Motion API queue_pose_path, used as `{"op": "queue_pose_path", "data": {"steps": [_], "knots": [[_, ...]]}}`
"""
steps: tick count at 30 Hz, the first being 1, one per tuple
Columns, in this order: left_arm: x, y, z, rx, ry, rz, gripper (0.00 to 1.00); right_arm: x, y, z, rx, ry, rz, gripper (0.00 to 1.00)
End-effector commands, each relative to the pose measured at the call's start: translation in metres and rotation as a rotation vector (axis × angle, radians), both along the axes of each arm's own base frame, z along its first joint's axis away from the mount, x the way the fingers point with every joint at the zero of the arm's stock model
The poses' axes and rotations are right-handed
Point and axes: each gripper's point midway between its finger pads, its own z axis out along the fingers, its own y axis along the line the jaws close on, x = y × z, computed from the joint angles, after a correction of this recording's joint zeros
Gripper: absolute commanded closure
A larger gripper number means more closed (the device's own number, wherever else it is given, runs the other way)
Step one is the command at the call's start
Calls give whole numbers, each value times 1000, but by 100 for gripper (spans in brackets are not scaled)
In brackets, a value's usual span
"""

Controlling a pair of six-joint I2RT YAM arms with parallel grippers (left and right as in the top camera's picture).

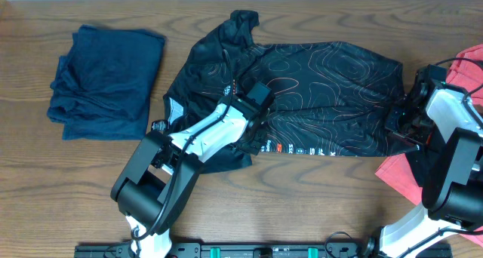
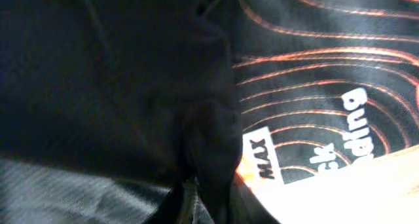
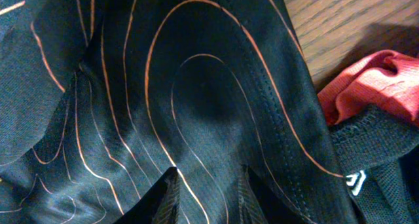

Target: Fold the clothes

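Left gripper (image 1: 258,96) sits at the jersey's near edge, with the fabric bunched up dark just ahead of it, and there is bare wood close behind. Further to its left is a narrow strip of table (image 1: 317,205), then the navy pile (image 1: 106,81) blocks the way.

Right gripper (image 1: 398,126) is hemmed in. Jersey cloth fills the gap between its fingers (image 3: 167,194), and the coral-red garment (image 1: 468,73) lies just to its right and behind. Open wood lies ahead-right of it — and behind, between the two arms.
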Motion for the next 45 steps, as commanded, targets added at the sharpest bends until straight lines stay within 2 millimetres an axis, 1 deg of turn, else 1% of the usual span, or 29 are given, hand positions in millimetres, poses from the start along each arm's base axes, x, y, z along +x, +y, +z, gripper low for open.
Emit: {"op": "queue_pose_path", "data": {"steps": [1, 3, 6, 8, 10, 12, 13, 15, 17, 18, 21, 26, 27, 28, 29, 30, 31, 32, 35, 37, 40, 44, 45], "knots": [[-2, 10, -9, 56, 17, -4, 89, -2, 1, -2, -8, 10, 11, 72], [-1, 10, -8, 58, 14, -3, 94, -1, 1, -2, -8, 10, 11, 72], [6, 10, 3, 60, -16, 0, 94, -2, 1, -2, -8, 10, 11, 73], [21, 13, 20, 72, -82, 2, 94, -2, 1, -2, -8, 10, 10, 73], [41, 17, 42, 78, -172, 22, 94, -2, 1, -2, -7, 12, 10, 73], [65, 20, 69, 64, -284, 59, 94, -2, 1, -2, -7, 13, 10, 73], [81, 19, 84, 31, -348, 81, 94, -2, 1, -2, -7, 12, 10, 73], [100, 15, 103, -31, -426, 111, 94, -2, 1, -2, -7, 12, 10, 73], [117, 7, 115, -117, -482, 128, 94, -2, 1, -2, -7, 13, 10, 73], [122, 0, 118, -160, -491, 126, 94, -2, 1, -2, -7, 13, 10, 73], [126, -15, 117, -245, -477, 119, 93, -3, 2, -2, -6, 14, 10, 73], [126, -18, 102, -240, -449, 131, 93, -3, 2, -2, -6, 17, 10, 73], [125, -18, 101, -238, -445, 131, 92, -3, 2, -2, -6, 17, 10, 73], [125, -17, 100, -237, -443, 130, 86, -3, 2, -2, -6, 17, 10, 73], [125, -18, 100, -237, -443, 130, 68, -3, 2, -2, -6, 17, 10, 73], [125, -18, 100, -237, -444, 131, 53, -3, 2, -2, -6, 17, 10, 74], [125, -17, 100, -237, -444, 131, 41, -3, 2, -2, -6, 17, 10, 74], [125, -17, 100, -236, -444, 130, 34, -3, 2, -2, -6, 17, 10, 74], [124, -14, 99, -218, -439, 105, 29, -3, 2, -2, -6, 16, 10, 74], [124, 0, 98, -169, -442, 123, 28, -2, 1, -2, -8, 13, 10, 73], [124, 28, 95, -83, -429, 170, 28, -2, 1, -2, -9, 10, 10, 73], [111, 73, 82, -12, -321, 318, 28, -1, -1, -2, -16, 8, 7, 73], [108, 84, 79, 3, -296, 361, 30, -1, -2, -2, -21, 9, 7, 73]]}}
